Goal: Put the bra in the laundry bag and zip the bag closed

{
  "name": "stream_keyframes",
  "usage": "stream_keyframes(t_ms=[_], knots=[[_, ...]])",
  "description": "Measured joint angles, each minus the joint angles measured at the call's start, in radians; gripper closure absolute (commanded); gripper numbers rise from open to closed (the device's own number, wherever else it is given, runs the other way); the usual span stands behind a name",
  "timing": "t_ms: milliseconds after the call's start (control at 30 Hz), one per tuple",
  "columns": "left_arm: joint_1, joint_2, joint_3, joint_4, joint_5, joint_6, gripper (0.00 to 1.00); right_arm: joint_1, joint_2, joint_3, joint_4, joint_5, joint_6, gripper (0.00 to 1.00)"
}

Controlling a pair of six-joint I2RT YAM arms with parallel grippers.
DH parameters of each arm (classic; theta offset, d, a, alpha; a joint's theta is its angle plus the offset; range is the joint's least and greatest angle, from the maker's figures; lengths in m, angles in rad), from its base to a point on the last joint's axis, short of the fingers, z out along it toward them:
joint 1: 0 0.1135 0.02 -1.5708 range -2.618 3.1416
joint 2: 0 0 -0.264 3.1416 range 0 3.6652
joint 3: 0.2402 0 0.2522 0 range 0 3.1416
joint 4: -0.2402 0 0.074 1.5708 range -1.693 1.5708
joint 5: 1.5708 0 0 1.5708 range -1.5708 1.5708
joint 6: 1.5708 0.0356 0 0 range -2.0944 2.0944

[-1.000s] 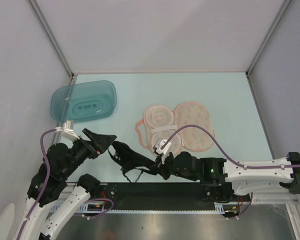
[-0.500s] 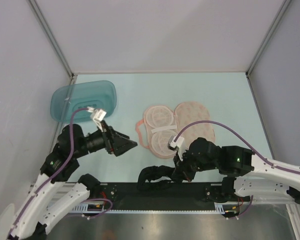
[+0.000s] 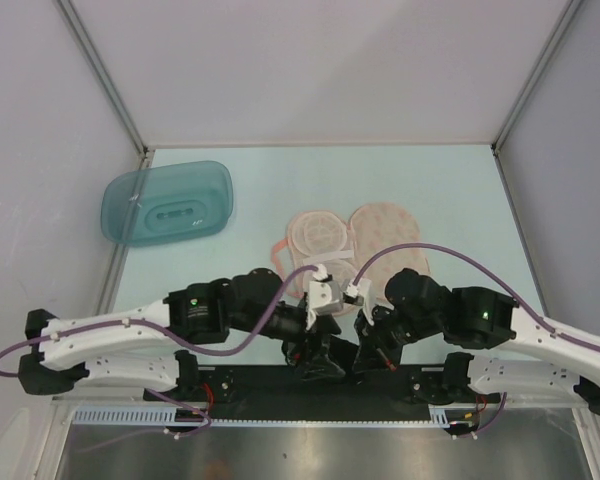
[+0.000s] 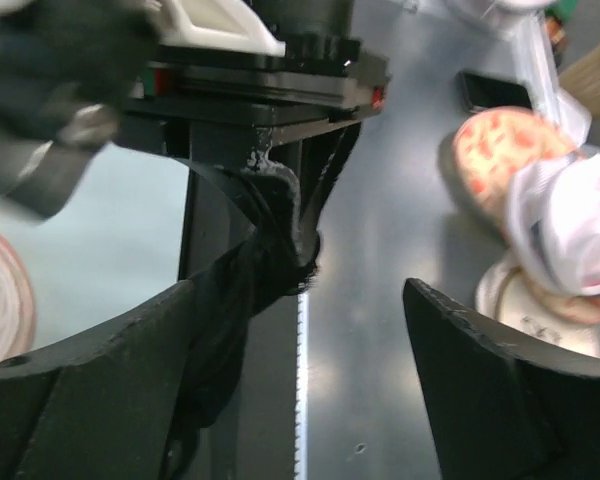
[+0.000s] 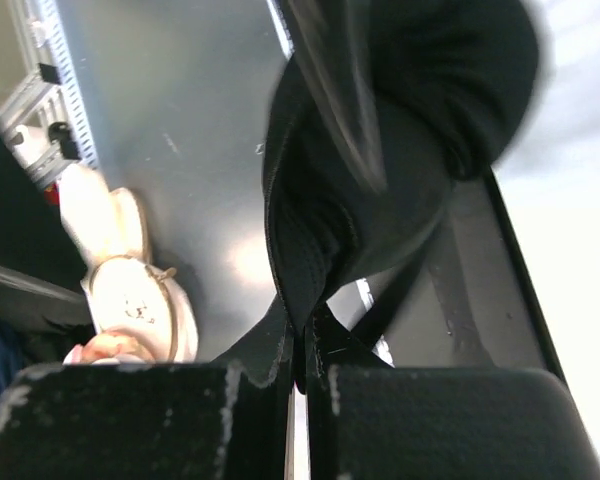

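The black bra (image 5: 380, 150) hangs bunched from my right gripper (image 5: 300, 360), whose jaws are shut on a fold of its fabric. In the top view the bra (image 3: 330, 358) is a dark bundle over the table's front edge, between both grippers. My left gripper (image 4: 300, 380) is open wide, with the bra (image 4: 270, 250) hanging by its left finger (image 4: 100, 380). In the top view the left gripper (image 3: 315, 342) sits close beside the right gripper (image 3: 365, 348). The peach laundry bag (image 3: 385, 245) lies open and flat just behind them, its mesh lobe on the left.
A teal translucent tub (image 3: 167, 200) stands upright at the back left. The black front rail (image 3: 280, 380) and a metal shelf (image 3: 310, 450) run under the grippers. Grey walls close in the table on three sides.
My left arm has swung from the left side across to the front middle, its open gripper now at the bra. My right gripper still holds the bra, drawn from a stretched shape into a bundle.
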Motion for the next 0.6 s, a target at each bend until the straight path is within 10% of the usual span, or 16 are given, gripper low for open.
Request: stream_keyframes(t_ms=[233,367,467,600], knots=[[-0.042,0.147,0.048,-0.011,-0.144,0.079,0.43,-0.012,-0.016,0.000,-0.004,-0.043,0.012,1.00],[-0.044,0.148,0.050,-0.008,-0.174,0.089,0.93,-0.019,-0.030,-0.003,0.002,-0.050,0.023,1.00],[-0.051,0.148,0.050,-0.002,-0.192,0.097,1.00,-0.027,-0.045,-0.010,0.021,-0.050,0.024,0.79],[-0.051,0.137,0.039,0.002,-0.254,0.092,1.00,-0.046,-0.074,-0.021,0.033,-0.039,0.031,0.22]])
